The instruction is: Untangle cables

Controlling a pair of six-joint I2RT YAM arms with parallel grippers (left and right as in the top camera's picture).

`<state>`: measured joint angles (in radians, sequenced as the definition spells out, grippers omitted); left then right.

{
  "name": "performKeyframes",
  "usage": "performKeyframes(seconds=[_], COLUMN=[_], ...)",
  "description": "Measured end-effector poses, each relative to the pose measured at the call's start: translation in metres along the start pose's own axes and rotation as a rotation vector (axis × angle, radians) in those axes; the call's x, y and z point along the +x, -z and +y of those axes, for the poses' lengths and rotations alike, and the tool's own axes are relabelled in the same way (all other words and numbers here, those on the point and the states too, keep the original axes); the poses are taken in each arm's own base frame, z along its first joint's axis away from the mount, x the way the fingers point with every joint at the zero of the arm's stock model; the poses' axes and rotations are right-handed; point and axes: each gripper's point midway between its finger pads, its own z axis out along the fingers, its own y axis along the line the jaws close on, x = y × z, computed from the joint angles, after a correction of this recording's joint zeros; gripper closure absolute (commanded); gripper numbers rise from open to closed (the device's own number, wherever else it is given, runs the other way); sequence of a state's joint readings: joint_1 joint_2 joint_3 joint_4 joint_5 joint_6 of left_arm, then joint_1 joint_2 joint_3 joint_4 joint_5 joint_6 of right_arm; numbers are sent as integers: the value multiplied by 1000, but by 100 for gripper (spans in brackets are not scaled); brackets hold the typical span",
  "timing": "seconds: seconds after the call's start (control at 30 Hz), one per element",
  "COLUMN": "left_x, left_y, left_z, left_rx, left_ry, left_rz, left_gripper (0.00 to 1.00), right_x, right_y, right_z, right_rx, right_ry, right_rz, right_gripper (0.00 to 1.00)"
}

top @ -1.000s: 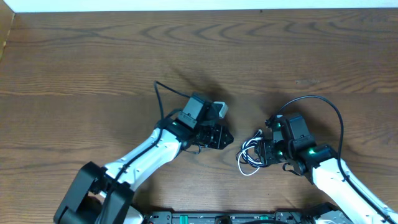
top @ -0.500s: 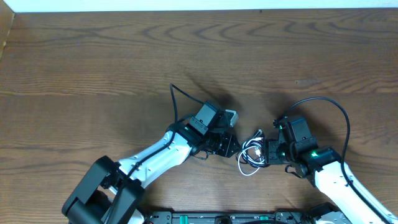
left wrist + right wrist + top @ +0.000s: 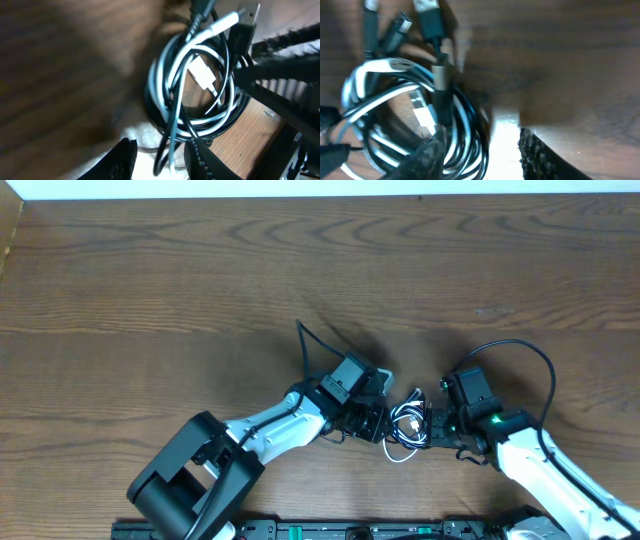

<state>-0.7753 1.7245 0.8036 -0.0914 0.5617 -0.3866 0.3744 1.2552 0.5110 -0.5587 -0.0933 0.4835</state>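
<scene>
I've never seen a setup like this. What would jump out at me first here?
A small tangled coil of thin white and black cables lies near the front edge of the dark brown wooden table. The left gripper and the right gripper flank it from either side, almost nose to nose. Seen from the left wrist, a white plug sits inside the loops.
</scene>
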Motion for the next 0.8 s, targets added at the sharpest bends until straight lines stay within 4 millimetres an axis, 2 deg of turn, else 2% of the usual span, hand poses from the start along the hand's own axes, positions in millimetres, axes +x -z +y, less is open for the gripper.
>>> performKeyframes(seconds=[0.03, 0.07, 0.23, 0.5, 0.6, 0.8], left_x=[1, 1, 2, 0, -7, -34], left_y=[-1, -1, -2, 3, 18, 77], left_z=[-2, -3, -5, 2, 9, 23], left_rx=[2, 3, 7, -4, -8, -15], left_ry=[-4, -5, -19, 9, 43, 122], left_rz=[1, 2, 4, 1, -22, -163], left_gripper=[81, 92, 93, 92, 92, 92], right_x=[1, 2, 6, 6, 7, 10], right_y=[-2, -3, -8, -7, -7, -3], right_z=[-1, -2, -2, -1, -3, -19], right_rx=[4, 9, 11, 4, 15, 115], right_ry=[-4, -8, -19, -22, -35, -157], right_rz=[9, 16, 40, 42, 47, 43], right_gripper=[75, 80, 99, 99, 99, 99])
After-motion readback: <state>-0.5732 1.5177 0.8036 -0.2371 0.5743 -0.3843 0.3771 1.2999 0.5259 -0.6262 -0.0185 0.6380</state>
